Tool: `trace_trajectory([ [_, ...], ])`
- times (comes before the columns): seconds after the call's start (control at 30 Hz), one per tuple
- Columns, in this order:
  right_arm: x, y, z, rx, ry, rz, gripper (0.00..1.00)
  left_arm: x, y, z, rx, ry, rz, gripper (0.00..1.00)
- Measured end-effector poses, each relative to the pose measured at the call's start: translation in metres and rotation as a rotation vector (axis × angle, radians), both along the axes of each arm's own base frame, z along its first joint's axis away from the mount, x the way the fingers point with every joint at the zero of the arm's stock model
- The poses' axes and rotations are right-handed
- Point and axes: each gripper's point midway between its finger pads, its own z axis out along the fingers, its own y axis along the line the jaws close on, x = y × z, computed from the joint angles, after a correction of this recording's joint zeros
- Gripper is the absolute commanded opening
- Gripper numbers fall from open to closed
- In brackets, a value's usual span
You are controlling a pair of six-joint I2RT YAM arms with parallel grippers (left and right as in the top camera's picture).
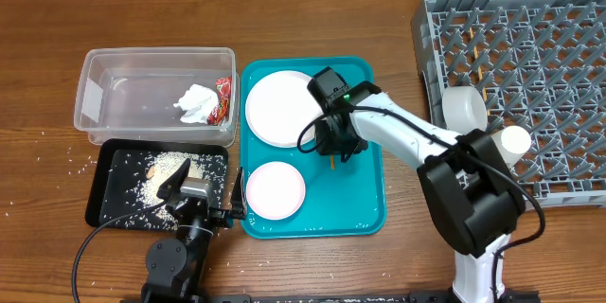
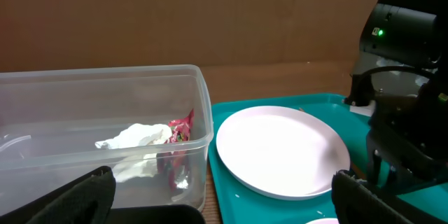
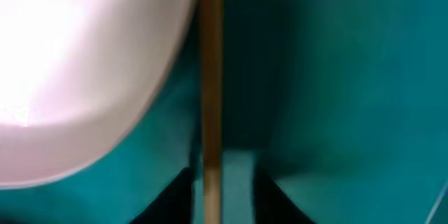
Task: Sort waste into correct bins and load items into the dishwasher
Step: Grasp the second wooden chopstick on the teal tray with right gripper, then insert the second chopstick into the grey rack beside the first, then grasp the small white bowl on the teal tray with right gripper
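My right gripper [image 1: 336,148] is down on the teal tray [image 1: 365,204], beside the large white plate [image 1: 279,107]. In the right wrist view its fingers [image 3: 175,196] straddle a thin wooden chopstick [image 3: 211,77]; a narrow gap shows on the right side, so the jaws are still slightly open. A smaller plate [image 1: 275,189] lies nearer the front. The napkin [image 1: 197,104] and foil wrapper [image 1: 223,99] lie in the clear tub [image 1: 114,95]. Rice crumbs [image 1: 169,164] cover the black tray [image 1: 109,189]. My left gripper [image 1: 204,182] hovers wide open and empty by that tray.
The grey dish rack [image 1: 530,85] stands at the right, with a bowl [image 1: 464,109] and a small cup [image 1: 514,142] at its near left side. Stray crumbs dot the table left of the black tray. In the left wrist view the right arm [image 2: 406,77] rises beside the large plate [image 2: 280,150].
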Motion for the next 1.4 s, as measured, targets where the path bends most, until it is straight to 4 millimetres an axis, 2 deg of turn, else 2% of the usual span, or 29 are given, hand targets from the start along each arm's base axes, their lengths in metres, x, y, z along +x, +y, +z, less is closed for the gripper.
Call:
trace_trajectory([
  [0.17, -0.001, -0.007, 0.001, -0.021, 0.012, -0.022, 0.04, 0.000, 0.000, 0.000, 0.000, 0.000, 0.000, 1.00],
  [0.27, 0.002, -0.036, 0.007, -0.100, 0.016, -0.066, 0.04, 0.000, 0.000, 0.000, 0.000, 0.000, 0.000, 1.00],
  [0.33, 0.014, -0.059, 0.024, -0.129, -0.028, -0.115, 0.04, 0.000, 0.000, 0.000, 0.000, 0.000, 0.000, 1.00],
  [0.37, 0.028, -0.075, 0.045, -0.133, -0.089, -0.157, 0.04, 0.000, 0.000, 0.000, 0.000, 0.000, 0.000, 1.00],
  [0.43, 0.048, -0.096, 0.076, -0.131, -0.182, -0.191, 0.04, 0.000, 0.000, 0.000, 0.000, 0.000, 0.000, 1.00],
  [0.47, 0.059, -0.109, 0.099, -0.126, -0.248, -0.207, 0.04, 0.000, 0.000, 0.000, 0.000, 0.000, 0.000, 1.00],
  [0.5, 0.072, -0.126, 0.124, -0.122, -0.325, -0.226, 0.04, 0.000, 0.000, 0.000, 0.000, 0.000, 0.000, 1.00],
  [0.53, 0.089, -0.155, 0.163, -0.130, -0.447, -0.248, 0.04, 0.000, 0.000, 0.000, 0.000, 0.000, 0.000, 1.00],
  [0.57, 0.093, -0.167, 0.176, -0.140, -0.486, -0.257, 0.04, 0.000, 0.000, 0.000, 0.000, 0.000, 0.000, 1.00],
  [0.63, 0.102, -0.204, 0.205, -0.189, -0.576, -0.260, 0.04, 0.000, 0.000, 0.000, 0.000, 0.000, 0.000, 1.00],
  [0.67, 0.105, -0.235, 0.214, -0.244, -0.601, -0.253, 0.04, 0.000, 0.000, 0.000, 0.000, 0.000, 0.000, 1.00],
  [0.8, 0.110, -0.296, 0.199, -0.348, -0.556, -0.256, 0.04, 0.000, 0.000, 0.000, 0.000, 0.000, 0.000, 1.00],
  [0.9, 0.113, -0.323, 0.181, -0.387, -0.507, -0.258, 0.04, 0.000, 0.000, 0.000, 0.000, 0.000, 0.000, 1.00],
  [0.97, 0.117, -0.331, 0.166, -0.400, -0.478, -0.244, 0.04, 0.000, 0.000, 0.000, 0.000, 0.000, 0.000, 1.00],
  [1.07, 0.126, -0.332, 0.144, -0.420, -0.443, -0.174, 0.04, 0.000, 0.000, 0.000, 0.000, 0.000, 0.000, 1.00],
  [1.17, 0.127, -0.334, 0.134, -0.448, -0.416, -0.120, 0.06, 0.000, 0.000, 0.000, 0.000, 0.000, 0.000, 1.00],
  [1.23, 0.126, -0.336, 0.134, -0.463, -0.411, -0.106, 0.45, 0.000, 0.000, 0.000, 0.000, 0.000, 0.000, 1.00],
  [1.4, 0.117, -0.348, 0.135, -0.539, -0.373, -0.137, 0.73, 0.000, 0.000, 0.000, 0.000, 0.000, 0.000, 1.00],
])
